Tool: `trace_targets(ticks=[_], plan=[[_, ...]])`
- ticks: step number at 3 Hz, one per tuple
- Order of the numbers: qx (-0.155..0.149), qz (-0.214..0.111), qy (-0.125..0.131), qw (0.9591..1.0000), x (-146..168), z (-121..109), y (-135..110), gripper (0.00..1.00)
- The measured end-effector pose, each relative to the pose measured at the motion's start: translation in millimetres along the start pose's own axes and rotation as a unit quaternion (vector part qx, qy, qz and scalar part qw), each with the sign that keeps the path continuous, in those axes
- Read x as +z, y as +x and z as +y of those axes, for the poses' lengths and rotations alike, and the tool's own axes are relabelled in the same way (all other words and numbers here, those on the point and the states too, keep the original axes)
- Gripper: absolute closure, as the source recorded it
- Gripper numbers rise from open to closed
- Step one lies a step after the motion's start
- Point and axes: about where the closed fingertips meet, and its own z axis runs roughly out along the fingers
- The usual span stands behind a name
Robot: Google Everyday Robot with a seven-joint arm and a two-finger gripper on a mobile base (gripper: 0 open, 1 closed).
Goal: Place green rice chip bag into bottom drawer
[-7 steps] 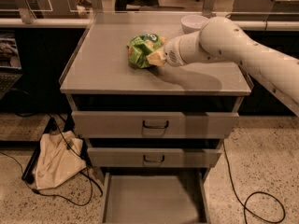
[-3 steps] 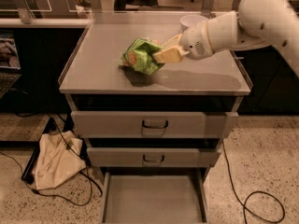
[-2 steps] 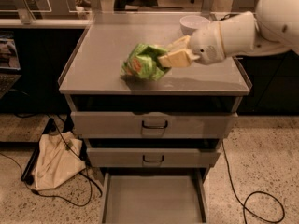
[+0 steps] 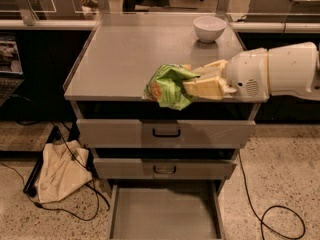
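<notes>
My gripper (image 4: 194, 81) is shut on the green rice chip bag (image 4: 166, 86), a crumpled bright-green foil bag with white and orange print. It holds the bag in the air at the cabinet's front edge, above the top surface. The white arm reaches in from the right. The bottom drawer (image 4: 165, 215) stands pulled open below, a grey shallow tray with a bare floor. The bag hangs above and a little behind the drawer's opening.
A white bowl (image 4: 209, 28) sits at the back right of the grey cabinet top (image 4: 120, 54). Two upper drawers (image 4: 166, 133) with dark handles are shut. A beige cloth bag (image 4: 60, 170) and black cables lie on the floor at left; another cable (image 4: 272, 216) lies at right.
My gripper has lifted the green bag off the cabinet top and carried it forward and up to the front edge. The white bowl is now uncovered behind the arm.
</notes>
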Motion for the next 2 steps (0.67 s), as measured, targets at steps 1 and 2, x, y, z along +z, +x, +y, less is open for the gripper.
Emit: trace_targets(ticks=[1, 2], plan=[[0.028, -0.009, 0.036, 0.9989, -18.0, 26.7, 15.1, 1.00], [0.023, -0.007, 0.033, 0.9991, -16.4, 26.6, 12.1, 1.00]])
